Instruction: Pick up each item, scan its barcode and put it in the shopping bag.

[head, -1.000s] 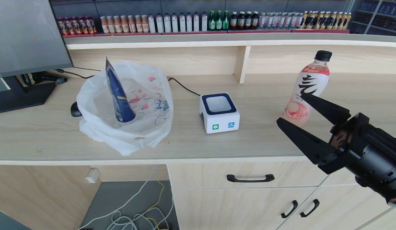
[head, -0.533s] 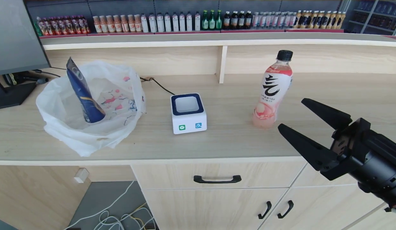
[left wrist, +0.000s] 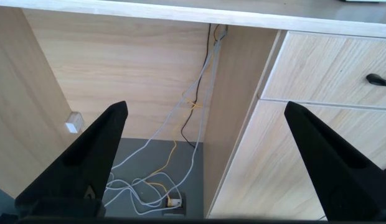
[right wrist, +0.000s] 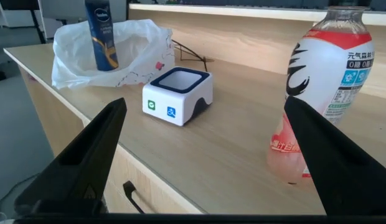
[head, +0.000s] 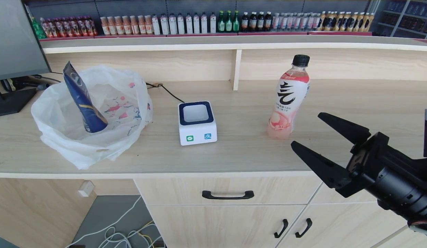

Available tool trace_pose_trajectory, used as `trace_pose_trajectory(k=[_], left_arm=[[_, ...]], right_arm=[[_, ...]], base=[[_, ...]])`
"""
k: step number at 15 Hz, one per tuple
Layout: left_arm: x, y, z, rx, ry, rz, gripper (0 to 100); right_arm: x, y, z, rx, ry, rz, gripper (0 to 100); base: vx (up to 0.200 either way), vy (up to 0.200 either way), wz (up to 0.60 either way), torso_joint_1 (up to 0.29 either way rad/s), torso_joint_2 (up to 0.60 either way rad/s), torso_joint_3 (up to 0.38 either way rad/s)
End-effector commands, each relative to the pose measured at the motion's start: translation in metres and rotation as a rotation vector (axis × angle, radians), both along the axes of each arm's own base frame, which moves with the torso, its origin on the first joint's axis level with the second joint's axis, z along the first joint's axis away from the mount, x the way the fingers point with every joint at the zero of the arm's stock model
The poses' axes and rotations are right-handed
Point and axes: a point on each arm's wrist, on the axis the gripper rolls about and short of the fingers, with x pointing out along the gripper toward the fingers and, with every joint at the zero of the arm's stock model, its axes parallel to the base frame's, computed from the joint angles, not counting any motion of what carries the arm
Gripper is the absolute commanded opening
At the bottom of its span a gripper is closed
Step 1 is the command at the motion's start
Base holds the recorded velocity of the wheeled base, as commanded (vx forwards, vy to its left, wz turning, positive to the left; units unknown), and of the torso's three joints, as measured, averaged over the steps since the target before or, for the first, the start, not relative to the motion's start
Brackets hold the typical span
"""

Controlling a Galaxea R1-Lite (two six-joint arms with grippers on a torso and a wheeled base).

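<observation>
- right pincer is spread wide open with nothing in it, hovering over the near right edge of the bench
- pink bottle stands upright on the bench, black cap on, just beyond and a bit left of that pincer, and they're not touching
- white scanner sits mid-bench, between the bottle and the bag
- shopping bag is over on the left, mouth open, with a blue pouch leaning inside it
- left pincer is open too, also empty, down below the bench top, facing the cupboard side and loose cables
</observation>
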Motion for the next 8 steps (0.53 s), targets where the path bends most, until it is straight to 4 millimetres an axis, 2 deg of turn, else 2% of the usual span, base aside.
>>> trace_pose_trajectory(k=[1, 5, 6, 8], left_arm=[[0.0, 0.0, 0.0, -0.001, -0.001, 0.001, 100], [0.0, 0.0, 0.0, -0.001, -0.001, 0.001, 100], [0.0, 0.0, 0.0, -0.001, -0.001, -0.001, 100], [0.0, 0.0, 0.0, -0.001, -0.001, 0.001, 100]], right_arm=[[0.008, -0.001, -0.005, -0.01, 0.02, -0.03, 100], [0.035, -0.015, -0.01, 0.009, 0.056, -0.215, 100], [0.045, -0.012, -0.006, 0.04, 0.055, -0.256, 100], [0.052, -0.011, -0.014, 0.06, 0.104, -0.312, 100]], base=[[0.0, 0.0, 0.0, 0.0, 0.0, 0.0], [0.0, 0.0, 0.0, 0.0, 0.0, 0.0], [0.0, 0.0, 0.0, 0.0, 0.0, 0.0], [0.0, 0.0, 0.0, 0.0, 0.0, 0.0]])
